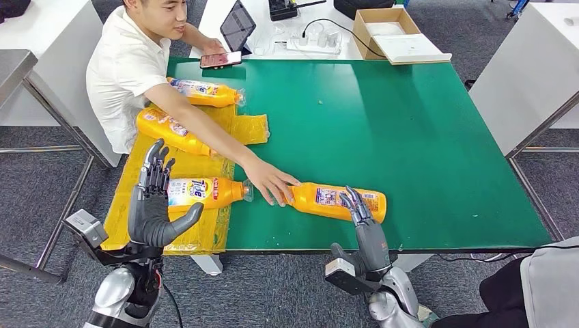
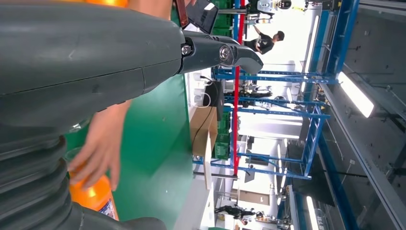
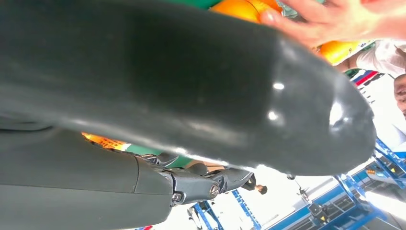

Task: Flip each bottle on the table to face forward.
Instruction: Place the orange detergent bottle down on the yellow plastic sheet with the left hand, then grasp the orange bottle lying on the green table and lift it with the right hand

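Observation:
Several orange detergent bottles lie on their sides on the green table [image 1: 423,123]. Two bottles [image 1: 205,92] [image 1: 171,130] lie by the seated person, and a third bottle [image 1: 205,192] lies on the yellow sheet [image 1: 205,232]. My left hand [image 1: 156,205] stands upright and open just left of this third bottle, holding nothing. The fourth bottle [image 1: 321,199] lies near the front edge; a person's hand [image 1: 270,181] rests on its neck end. My right hand [image 1: 362,219] reaches up from the front edge, its straight fingers in the air above the bottle, not touching it. The left wrist view shows my left hand [image 2: 95,72], the person's hand [image 2: 103,143] and this bottle [image 2: 93,196].
The person sits at the table's left side, arm stretched across the yellow sheet. A phone [image 1: 220,59], a tablet [image 1: 237,27], a power strip [image 1: 314,42] and a cardboard box [image 1: 389,31] lie beyond the far edge. White tables [image 1: 532,75] stand at either side.

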### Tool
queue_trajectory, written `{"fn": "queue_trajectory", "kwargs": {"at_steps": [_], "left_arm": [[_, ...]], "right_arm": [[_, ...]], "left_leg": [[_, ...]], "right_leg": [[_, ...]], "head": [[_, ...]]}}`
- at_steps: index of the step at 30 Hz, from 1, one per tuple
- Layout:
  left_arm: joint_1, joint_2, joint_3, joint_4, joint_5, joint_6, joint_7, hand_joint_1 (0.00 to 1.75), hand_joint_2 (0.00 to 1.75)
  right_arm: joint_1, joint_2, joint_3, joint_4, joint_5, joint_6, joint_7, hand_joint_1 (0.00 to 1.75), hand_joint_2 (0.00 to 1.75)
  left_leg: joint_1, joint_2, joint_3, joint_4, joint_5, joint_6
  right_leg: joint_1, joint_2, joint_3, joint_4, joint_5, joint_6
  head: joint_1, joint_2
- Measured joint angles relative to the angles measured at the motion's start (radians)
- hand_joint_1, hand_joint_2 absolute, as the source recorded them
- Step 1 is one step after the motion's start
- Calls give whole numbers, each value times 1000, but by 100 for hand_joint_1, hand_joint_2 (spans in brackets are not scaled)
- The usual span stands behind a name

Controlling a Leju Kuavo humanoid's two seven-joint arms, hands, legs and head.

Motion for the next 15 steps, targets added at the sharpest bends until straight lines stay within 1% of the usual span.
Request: {"fn": "queue_trajectory", "kwargs": {"at_steps": [3,7,11,15], "left_arm": [[1,0,0,0,0,0,0,0,175],[2,0,1,0,-2,1,-1,0,175],[9,-2,3,0,-18,11,-7,0,175],[21,-8,5,0,-36,17,-17,0,175]], "right_arm": [[1,-2,-1,-4,0,0,0,0,0],[1,-5,-3,-7,17,-13,1,0,175],[-3,-31,-6,-24,119,-91,20,0,175],[-20,-67,-12,-82,168,-99,34,0,175]], "left_leg": [[0,0,0,0,0,0],[0,0,0,0,0,0],[-1,0,0,0,0,0],[-1,0,-1,0,0,0]], "right_leg": [[0,0,0,0,0,0],[0,0,0,0,0,0],[0,0,0,0,0,0],[0,0,0,0,0,0]], "head": [[0,0],[0,0],[0,0],[0,0]]}}
